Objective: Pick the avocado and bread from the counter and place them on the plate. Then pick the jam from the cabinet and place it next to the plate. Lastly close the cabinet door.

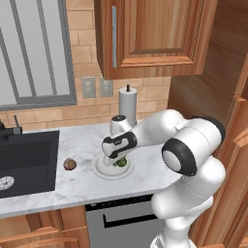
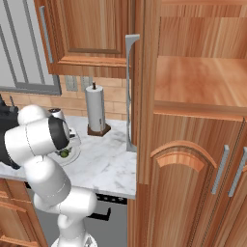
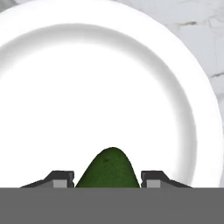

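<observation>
The gripper [image 3: 108, 180] is closed on the avocado [image 3: 108, 168], which sits between the two fingertips [image 3: 61, 178] with its narrow end pointing away from the hand, so its long axis runs along the gripper. Directly beneath it lies the plate [image 3: 183, 109], white and bare; in the left base view the avocado [image 1: 121, 162] hangs low over the plate's [image 1: 104, 169] right part, though whether it touches I cannot tell. The coming move looks like a straight lowering and release, with no sideways shift needed. The bread [image 1: 69, 164] rests on the counter [image 1: 72, 189] to the left of the plate, near the sink [image 1: 29, 160]. At the far right, the cabinet [image 2: 193, 144] stands with its door [image 2: 131, 91] open.
</observation>
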Tool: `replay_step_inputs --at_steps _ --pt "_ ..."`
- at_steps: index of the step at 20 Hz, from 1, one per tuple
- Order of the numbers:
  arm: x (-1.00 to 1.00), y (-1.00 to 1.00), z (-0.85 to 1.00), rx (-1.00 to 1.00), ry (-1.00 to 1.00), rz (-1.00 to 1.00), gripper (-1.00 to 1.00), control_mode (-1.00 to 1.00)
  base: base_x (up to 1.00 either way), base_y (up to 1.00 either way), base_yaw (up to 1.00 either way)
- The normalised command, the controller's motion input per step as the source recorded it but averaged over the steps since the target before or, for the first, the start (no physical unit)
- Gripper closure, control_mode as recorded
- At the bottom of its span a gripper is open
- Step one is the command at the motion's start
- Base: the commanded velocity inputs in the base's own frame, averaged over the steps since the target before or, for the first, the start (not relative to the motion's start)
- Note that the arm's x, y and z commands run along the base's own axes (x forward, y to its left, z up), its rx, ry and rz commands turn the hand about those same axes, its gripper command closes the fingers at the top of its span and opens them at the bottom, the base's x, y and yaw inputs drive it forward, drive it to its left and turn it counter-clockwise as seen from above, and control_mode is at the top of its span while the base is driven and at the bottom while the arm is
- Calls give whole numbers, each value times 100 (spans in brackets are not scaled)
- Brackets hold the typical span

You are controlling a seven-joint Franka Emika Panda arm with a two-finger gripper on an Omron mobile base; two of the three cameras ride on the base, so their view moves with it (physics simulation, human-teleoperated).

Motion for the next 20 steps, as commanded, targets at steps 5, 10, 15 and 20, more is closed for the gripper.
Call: replay_step_inputs --at_steps 5,10,15,20 --pt "0 0 -1 0 -1 5 -100 -100 0 0 0" --pt "0 0 0 0 -3 5 -100 -100 0 0 0" --pt "0 3 2 0 -2 3 -100 -100 0 0 0" --pt "-5 9 18 0 -5 4 -100 -100 0 0 0"
